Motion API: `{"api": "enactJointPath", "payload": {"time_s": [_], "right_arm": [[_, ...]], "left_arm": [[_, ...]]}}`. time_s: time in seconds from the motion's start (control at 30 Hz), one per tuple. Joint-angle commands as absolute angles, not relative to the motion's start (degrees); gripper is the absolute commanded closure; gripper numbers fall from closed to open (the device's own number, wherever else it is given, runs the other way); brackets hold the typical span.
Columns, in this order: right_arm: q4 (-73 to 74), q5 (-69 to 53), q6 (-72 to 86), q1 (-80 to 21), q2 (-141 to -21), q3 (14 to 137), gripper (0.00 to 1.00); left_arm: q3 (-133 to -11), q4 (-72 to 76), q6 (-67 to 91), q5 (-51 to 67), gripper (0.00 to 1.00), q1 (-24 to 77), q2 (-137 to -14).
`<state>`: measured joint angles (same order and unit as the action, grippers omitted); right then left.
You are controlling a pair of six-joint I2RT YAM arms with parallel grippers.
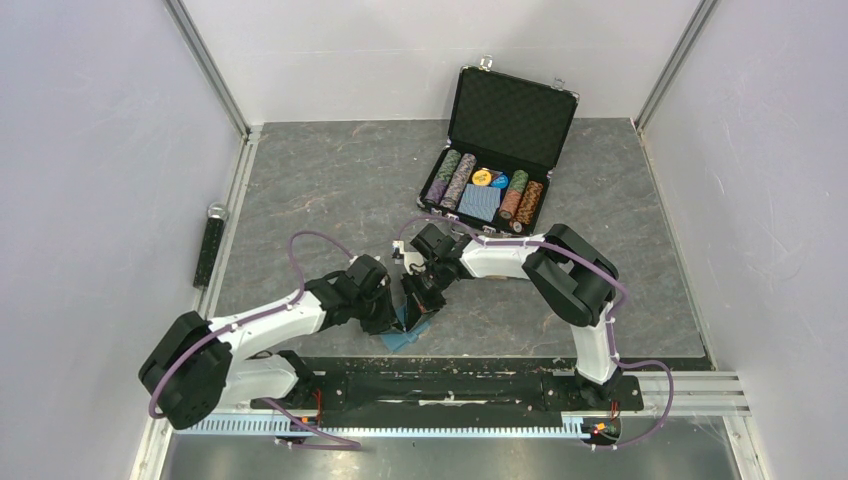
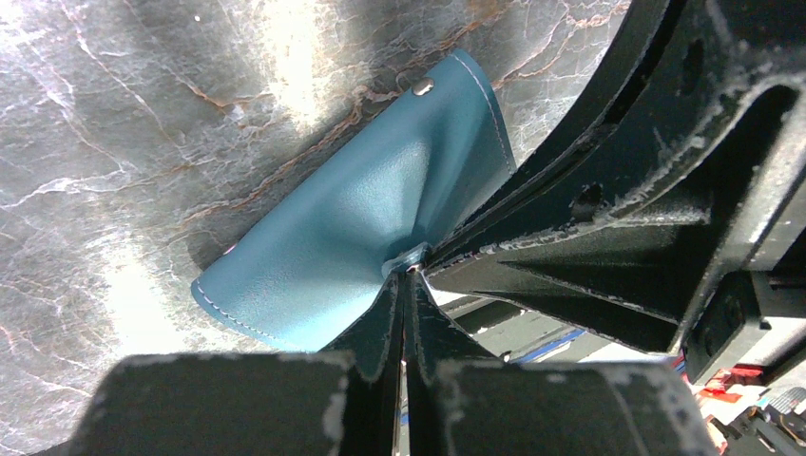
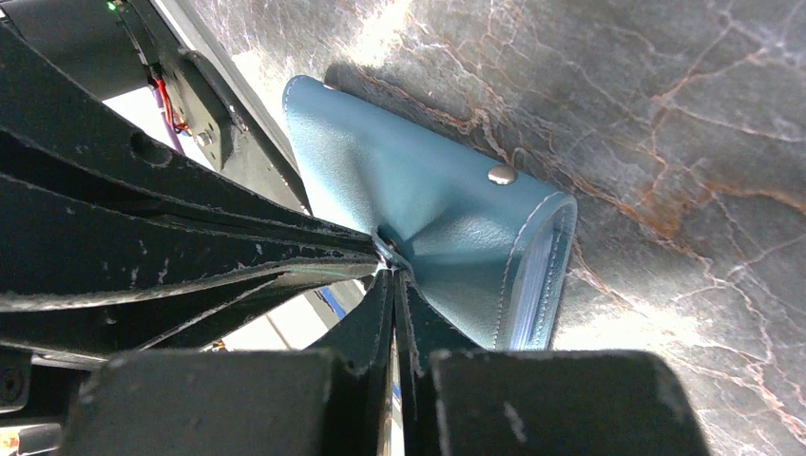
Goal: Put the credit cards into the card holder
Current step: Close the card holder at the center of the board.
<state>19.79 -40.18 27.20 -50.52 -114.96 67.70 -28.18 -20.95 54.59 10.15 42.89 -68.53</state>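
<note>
— Where is the card holder (image 2: 323, 247)?

— Close to the near edge of the worktop (image 1: 330, 190), about midway along it, between the two arms. It is teal, with pale stitching along its border.

— And the left tool (image 2: 404, 280)?

— Closed tight. Its fingers pinch a puckered spot in the teal leather, and the skin draws into folds around that spot.

— The right tool (image 3: 392, 275)?

— Closed too, its tips on the same puckered spot, coming in from the other side. The two pairs of tips touch or nearly touch there.

— Is the holder flat?

— No. It rises toward the pinch, and its low end looks to rest on the worktop. A metal snap stud (image 3: 502, 175) shows on the outer face, and the pale blue pocket layers show along one side.

— Anything else on the worktop?

— An open black case (image 1: 512, 115) by the far edge, towards the right, well apart from the holder. It holds rows of striped poker chips (image 1: 462, 180) and a blue card deck (image 1: 480, 203).
</note>
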Motion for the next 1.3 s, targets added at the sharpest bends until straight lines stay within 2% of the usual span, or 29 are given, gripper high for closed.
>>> {"api": "enactJointPath", "payload": {"time_s": [0.0, 0.43, 0.63, 0.73, 0.83, 0.93, 1.1, 1.27], "right_arm": [[26.1, -19.9, 21.1, -51.1, -120.9, 64.1, 1.00], [27.6, -18.3, 19.5, -50.8, -122.3, 64.8, 1.00], [24.3, -21.1, 18.9, -50.1, -117.6, 64.5, 1.00], [21.1, -22.6, 19.2, -49.3, -112.8, 64.8, 1.00], [19.2, -22.5, 19.9, -48.5, -108.1, 65.6, 0.92], [17.1, -24.5, 20.9, -47.5, -105.5, 66.3, 0.89], [14.9, -26.6, 22.4, -45.0, -102.3, 66.4, 0.83], [13.2, -28.1, 23.9, -42.9, -99.9, 66.3, 0.71]], "left_arm": [[-25.7, -22.8, 56.8, 1.6, 0.98, 43.4, -73.7], [-27.8, -23.5, 56.2, 0.7, 0.98, 43.2, -80.4], [-28.3, -20.9, 54.4, 2.4, 0.97, 42.8, -75.9], [-29.4, -18.8, 54.5, 2.7, 0.83, 42.5, -68.3], [-30.8, -18.4, 55.3, 2.8, 0.72, 41.5, -61.4], [-31.3, -17.7, 55.5, 5.7, 0.66, 38.6, -57.7], [-30.2, -12.3, 56.7, 12.9, 0.61, 33.1, -55.4], [-28.4, -3.7, 58.4, 18.6, 0.50, 29.9, -57.3]]}}
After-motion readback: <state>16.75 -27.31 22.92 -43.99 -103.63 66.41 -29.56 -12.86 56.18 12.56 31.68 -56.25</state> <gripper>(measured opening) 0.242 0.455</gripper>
